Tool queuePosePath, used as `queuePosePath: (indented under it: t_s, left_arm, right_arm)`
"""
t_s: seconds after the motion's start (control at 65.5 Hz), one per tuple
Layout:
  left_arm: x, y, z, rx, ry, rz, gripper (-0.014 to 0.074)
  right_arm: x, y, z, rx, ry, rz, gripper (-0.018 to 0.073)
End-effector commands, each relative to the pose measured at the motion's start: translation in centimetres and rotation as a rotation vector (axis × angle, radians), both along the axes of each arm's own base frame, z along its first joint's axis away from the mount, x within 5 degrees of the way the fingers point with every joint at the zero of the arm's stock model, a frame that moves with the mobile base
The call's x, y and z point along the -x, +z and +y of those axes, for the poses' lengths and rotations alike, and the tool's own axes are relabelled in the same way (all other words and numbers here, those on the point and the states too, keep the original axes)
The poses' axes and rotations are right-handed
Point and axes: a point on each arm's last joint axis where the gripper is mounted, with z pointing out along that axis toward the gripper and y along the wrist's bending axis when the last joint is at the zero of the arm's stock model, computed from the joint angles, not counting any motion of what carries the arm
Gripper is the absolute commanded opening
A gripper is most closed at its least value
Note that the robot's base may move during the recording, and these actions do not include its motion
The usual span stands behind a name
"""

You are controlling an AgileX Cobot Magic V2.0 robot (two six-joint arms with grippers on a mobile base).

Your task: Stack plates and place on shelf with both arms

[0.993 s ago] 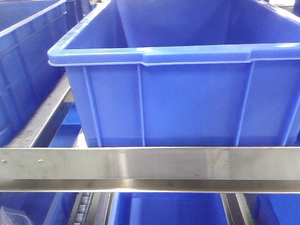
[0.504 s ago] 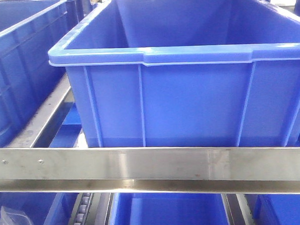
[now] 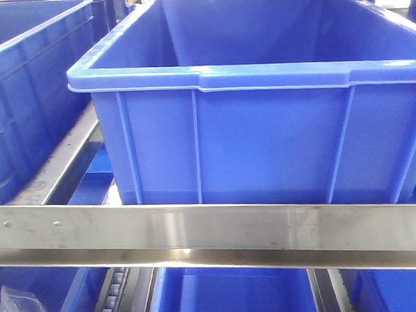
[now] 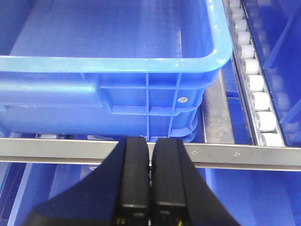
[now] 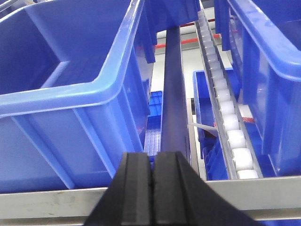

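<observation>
No plates show in any view. The shelf is a brushed steel rack whose wide front rail [image 3: 211, 233] runs across the front view, and the same rail [image 4: 244, 153] crosses the left wrist view. My left gripper [image 4: 150, 143] hovers just in front of that rail, shut with nothing between its black fingers. In the right wrist view the shelf rail [image 5: 51, 201] lies along the bottom, and my right gripper [image 5: 152, 160] sits over it, shut and empty.
A big blue crate [image 3: 254, 105] stands on the shelf behind the rail, with another blue crate [image 3: 25, 88] to its left. White roller tracks [image 4: 254, 84] [image 5: 225, 113] run alongside the crates. A crumpled clear bag [image 3: 20, 308] lies in a lower crate.
</observation>
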Motion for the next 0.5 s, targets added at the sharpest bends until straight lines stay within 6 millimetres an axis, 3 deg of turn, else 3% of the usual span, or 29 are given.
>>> queuePosePath:
  t_s: [0.0, 0.489]
  left_arm:
    - [-0.44, 1.53, -0.19, 0.017, -0.013, -0.099, 0.0088]
    - [-0.44, 1.53, -0.19, 0.017, -0.013, -0.099, 0.0088]
  right_arm:
    - [0.11, 0.80, -0.19, 0.007, -0.024, -0.100, 0.0055]
    - [0.12, 1.02, -0.28, 0.108, -0.033, -0.122, 0.0055]
